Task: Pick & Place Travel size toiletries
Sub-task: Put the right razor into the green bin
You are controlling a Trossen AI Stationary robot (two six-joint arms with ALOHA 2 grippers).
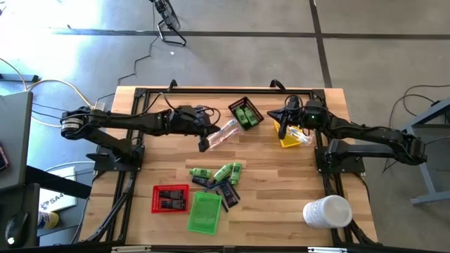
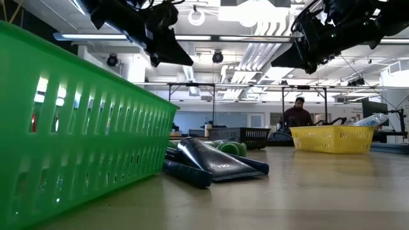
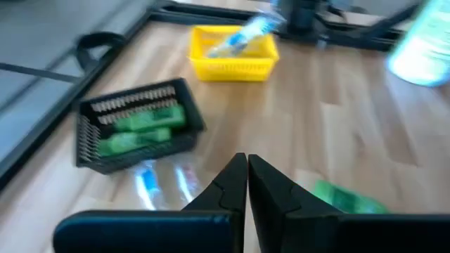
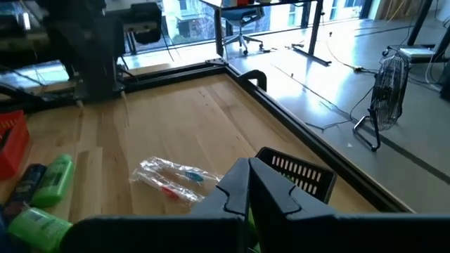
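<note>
A clear-wrapped packet of sticks (image 1: 225, 133) lies flat on the table beside my left gripper (image 1: 204, 145), which is shut with nothing in it (image 3: 247, 159) and hangs above the wood. Green bottles and dark packets (image 1: 218, 179) lie in a loose pile in the middle of the table. The black tray (image 1: 246, 112) holds green bottles (image 3: 140, 126). The yellow tray (image 1: 292, 138) holds a clear-wrapped stick (image 3: 242, 35). My right gripper (image 1: 284, 131) is shut and empty (image 4: 248, 163), and waits above the yellow tray's left side.
A red tray (image 1: 170, 198) with dark pieces and a green tray (image 1: 204, 212) stand near the front edge. A big white cylinder (image 1: 327, 211) lies at the front right. A black frame (image 1: 211, 91) runs along the far edge. A person (image 2: 298, 115) sits in the room behind.
</note>
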